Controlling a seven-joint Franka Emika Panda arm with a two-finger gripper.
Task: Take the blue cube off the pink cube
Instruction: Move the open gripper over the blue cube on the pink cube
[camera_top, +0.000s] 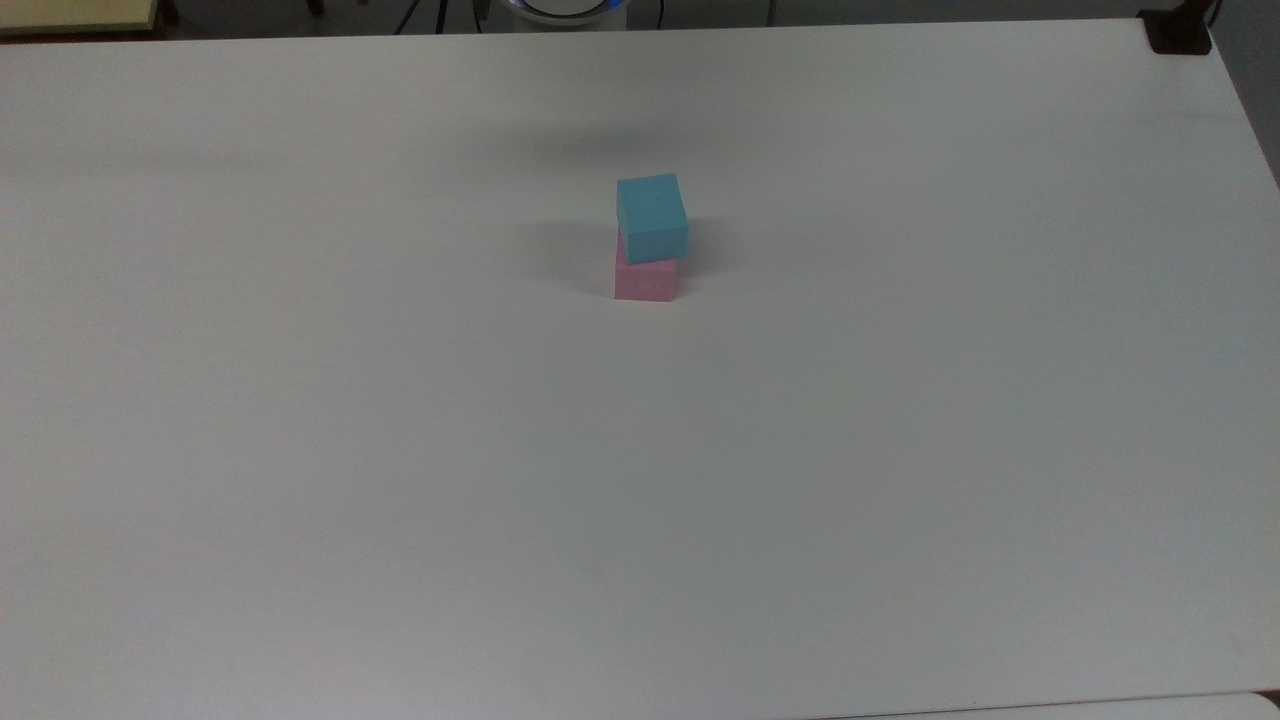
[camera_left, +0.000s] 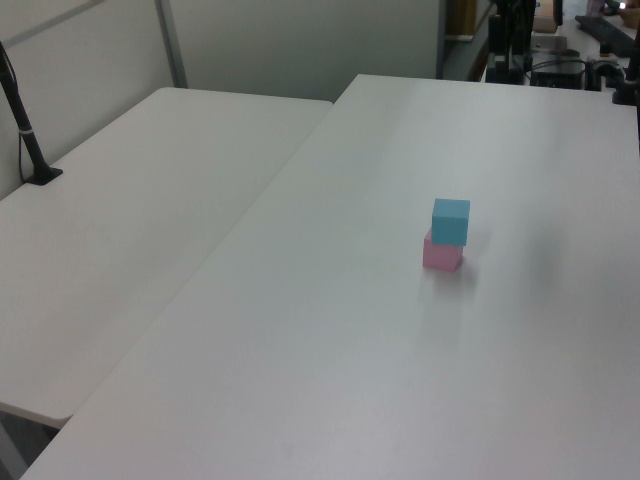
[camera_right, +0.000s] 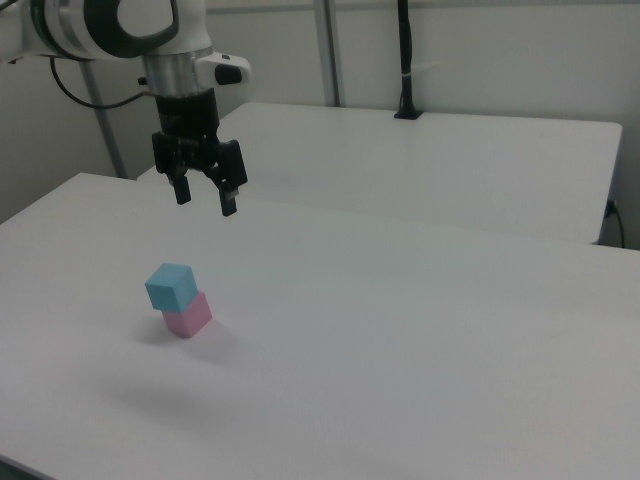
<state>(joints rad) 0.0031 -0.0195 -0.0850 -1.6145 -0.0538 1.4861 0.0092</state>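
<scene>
Blue cube (camera_right: 170, 286) sits atop pink cube (camera_right: 189, 313), offset; gripper (camera_right: 205, 199) hangs above w/ fingers apart, pointing down.

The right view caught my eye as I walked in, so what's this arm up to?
Nothing is being handled yet. The gripper hangs open in the air above the white table, holding nothing. Below it, the blue cube sits on the pink cube, set a little askew. The stack is untouched.
</scene>
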